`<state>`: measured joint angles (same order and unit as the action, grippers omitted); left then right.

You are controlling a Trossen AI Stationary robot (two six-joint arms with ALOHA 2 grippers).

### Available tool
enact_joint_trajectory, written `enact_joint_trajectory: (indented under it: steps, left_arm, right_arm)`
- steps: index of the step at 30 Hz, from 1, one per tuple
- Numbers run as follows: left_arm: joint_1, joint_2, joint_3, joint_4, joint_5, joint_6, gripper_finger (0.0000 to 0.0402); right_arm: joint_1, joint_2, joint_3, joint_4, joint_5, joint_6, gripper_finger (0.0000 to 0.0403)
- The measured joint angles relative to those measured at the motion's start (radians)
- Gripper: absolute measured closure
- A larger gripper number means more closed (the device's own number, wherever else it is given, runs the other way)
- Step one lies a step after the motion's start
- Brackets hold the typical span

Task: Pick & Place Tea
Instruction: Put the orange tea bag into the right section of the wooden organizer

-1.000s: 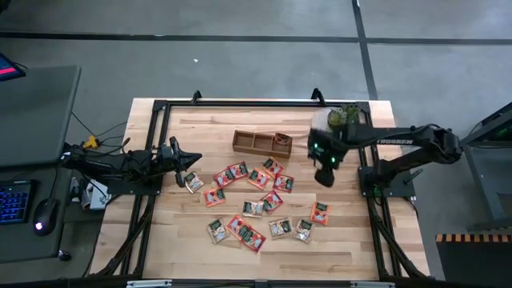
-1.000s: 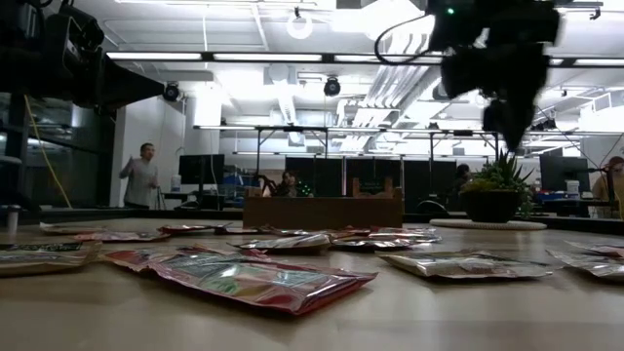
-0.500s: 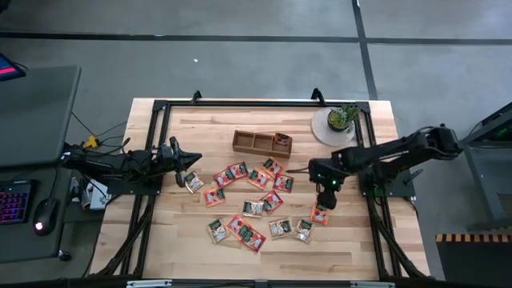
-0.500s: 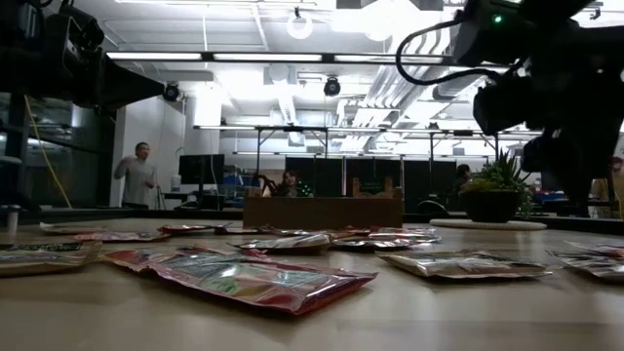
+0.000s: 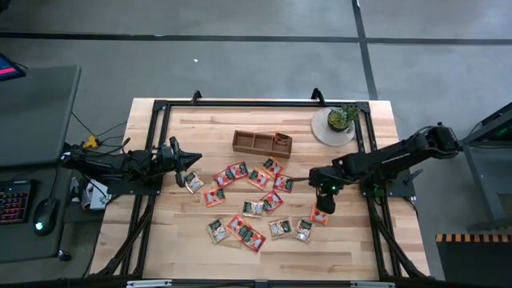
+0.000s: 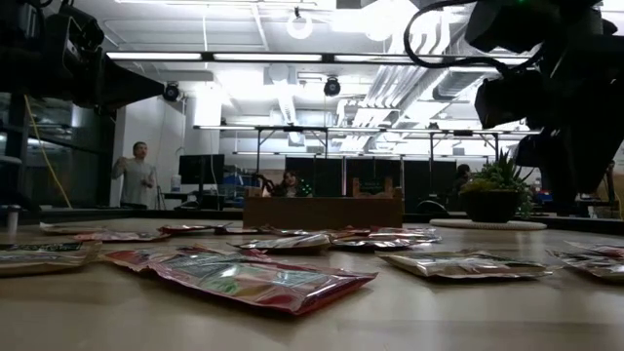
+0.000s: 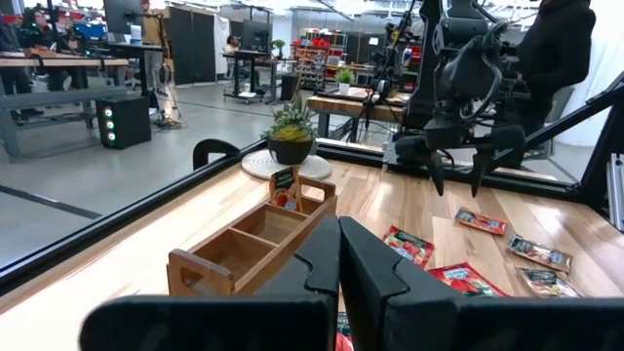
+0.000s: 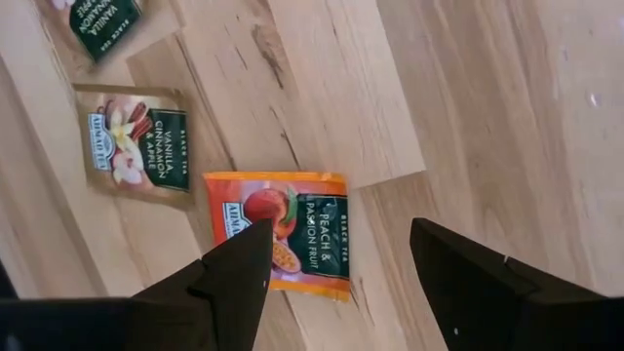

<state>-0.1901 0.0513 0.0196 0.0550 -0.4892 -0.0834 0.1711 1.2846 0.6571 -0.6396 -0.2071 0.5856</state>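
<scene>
**Right gripper poised over an orange tea sachet**

High view: the tea sachets (image 5: 254,200) lie scattered on the table (image 5: 200,128) in front of the wooden tray (image 5: 262,143). The right gripper (image 5: 322,204) hangs over the sachet at the scatter's right edge. The left gripper (image 5: 192,162) waits at the left side.

Low view: sachets lie flat; which arm looms at the right is hard to say.

Left wrist view: its fingers (image 7: 322,278) are pressed together.

Right wrist view: fingers (image 8: 234,278) spread apart, above the orange peach sachet (image 8: 283,232).
</scene>
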Motion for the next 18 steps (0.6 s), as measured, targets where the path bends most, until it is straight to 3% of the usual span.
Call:
enact_joint_trajectory:
  steps: [18]
  left_arm:
    - [0.0, 0.0, 0.0, 0.0, 0.0, 0.0, 0.0401]
  right_arm:
    - [0.1, 0.002, -0.025, 0.026, 0.052, 0.125, 0.0164]
